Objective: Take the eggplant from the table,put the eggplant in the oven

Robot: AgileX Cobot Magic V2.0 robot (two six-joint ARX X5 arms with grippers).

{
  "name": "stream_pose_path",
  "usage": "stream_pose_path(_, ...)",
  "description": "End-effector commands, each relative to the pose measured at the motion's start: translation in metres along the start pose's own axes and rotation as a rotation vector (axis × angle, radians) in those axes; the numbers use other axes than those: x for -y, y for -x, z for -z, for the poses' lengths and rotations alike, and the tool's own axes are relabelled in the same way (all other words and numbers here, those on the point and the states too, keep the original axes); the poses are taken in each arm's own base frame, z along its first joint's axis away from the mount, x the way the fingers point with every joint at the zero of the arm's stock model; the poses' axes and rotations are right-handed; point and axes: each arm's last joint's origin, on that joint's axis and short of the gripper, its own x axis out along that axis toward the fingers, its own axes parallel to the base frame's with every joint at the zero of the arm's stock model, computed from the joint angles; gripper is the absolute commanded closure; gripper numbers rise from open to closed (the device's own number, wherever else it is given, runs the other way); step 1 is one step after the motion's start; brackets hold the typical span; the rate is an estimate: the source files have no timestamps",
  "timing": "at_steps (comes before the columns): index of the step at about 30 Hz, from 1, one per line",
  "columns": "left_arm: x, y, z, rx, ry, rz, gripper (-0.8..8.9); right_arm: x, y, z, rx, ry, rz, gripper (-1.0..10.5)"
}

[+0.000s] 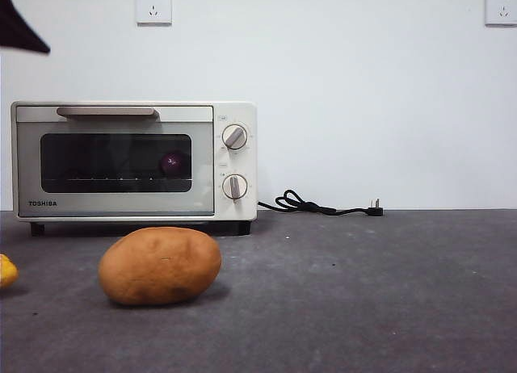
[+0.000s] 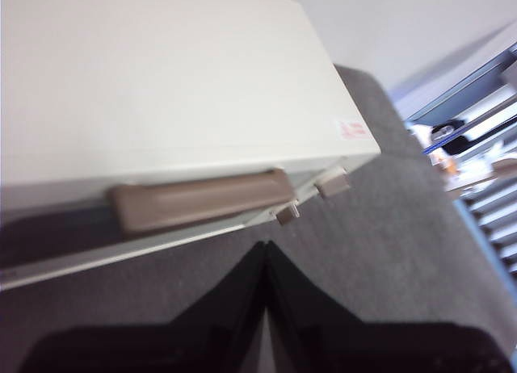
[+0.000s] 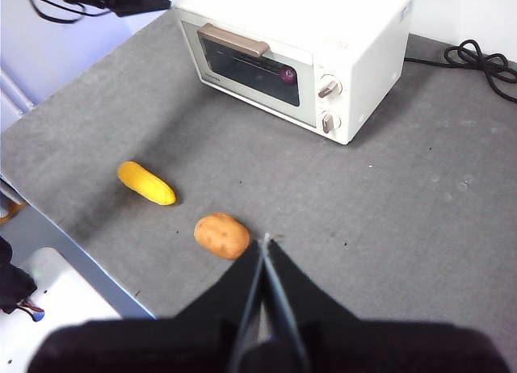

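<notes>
The oven stands at the back left of the table with its glass door closed. Through the glass I see the eggplant, dark purple, lying on the wire rack; the right wrist view also shows the eggplant behind the door. My left gripper is shut and holds nothing, hovering in front of and above the beige handle of the oven. In the front view only a black tip of an arm shows at the top left corner. My right gripper is shut and empty, high above the table.
A tan potato lies in front of the oven, also seen as the potato near my right gripper. A yellow vegetable lies to its left. The oven's black cord trails along the back. The table edge runs on the left.
</notes>
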Motion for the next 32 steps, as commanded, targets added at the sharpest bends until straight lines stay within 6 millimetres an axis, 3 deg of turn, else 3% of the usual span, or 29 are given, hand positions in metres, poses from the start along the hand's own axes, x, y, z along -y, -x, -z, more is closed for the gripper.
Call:
stream_pose_path(1,0.029,0.01,0.004,-0.016,-0.074,-0.042,8.19,0.0,0.0,0.002,-0.019,-0.006,-0.002,9.6)
stream_pose_path(6,0.085,0.029,0.019,-0.063,-0.175,-0.124,8.19,0.0,0.0,0.002,-0.019,-0.007,0.001,9.6)
stream_pose_path(12,0.135,0.053,0.043,-0.115,-0.236,-0.222,8.19,0.0,0.0,0.002,-0.019,-0.007,0.001,9.5)
stream_pose_path(20,0.177,0.093,0.078,-0.149,-0.278,-0.284,8.19,0.0,-0.002,0.001,-0.023,-0.007,0.002,9.5)
stream_pose_path(32,0.227,0.169,0.134,0.065,-0.405,-0.271,8.19,0.0,-0.002,0.001,-0.025,-0.008,0.002,9.5)
